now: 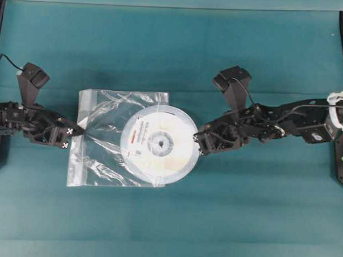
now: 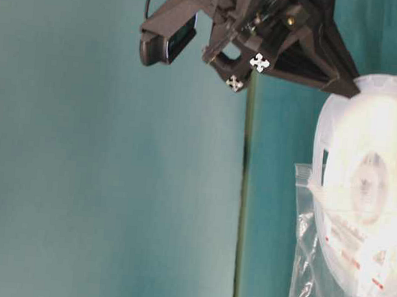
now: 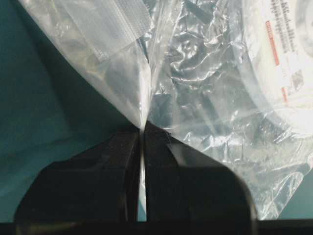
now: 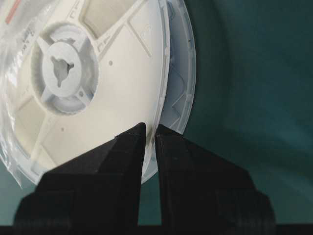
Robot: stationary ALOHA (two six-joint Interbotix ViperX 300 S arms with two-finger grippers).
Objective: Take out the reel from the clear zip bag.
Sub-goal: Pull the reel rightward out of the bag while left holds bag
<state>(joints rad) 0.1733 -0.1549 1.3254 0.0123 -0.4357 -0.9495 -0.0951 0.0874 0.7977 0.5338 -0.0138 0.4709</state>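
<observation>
A wide teal table point(image 1: 174, 49) fills the overhead view, with dark posts at its left and right edges. Nothing lies on it close to the bag or the two arms, so nothing blocks them. On the left, the left arm reaches in low from the edge, and a small black camera point(image 1: 32, 77) stands up on its wrist. The left gripper point(image 1: 78, 131) points toward the middle of the table, and its two black fingers are squeezed tight on the left edge of the clear bag point(image 1: 100, 154). In the left wrist view a thin fold of the crinkly plastic point(image 3: 146, 98) runs right down between the closed fingers point(image 3: 117, 161). The bag lies flat on the table with a whitish strip along its left side. The round white reel point(image 1: 158, 144) sits partly inside it: its left half is under the plastic, and its right half sticks out past the bag's right edge. A white label with a red stripe point(image 1: 136, 137) shows on the reel near its grey middle. On the right, the right arm stretches in from the far edge, bent at the elbow. The right gripper point(image 1: 198, 142) pinches the bare right rim of the reel, and in the right wrist view the thin rim point(image 4: 164, 73) goes in between the nearly closed fingers point(image 4: 127, 147).
</observation>
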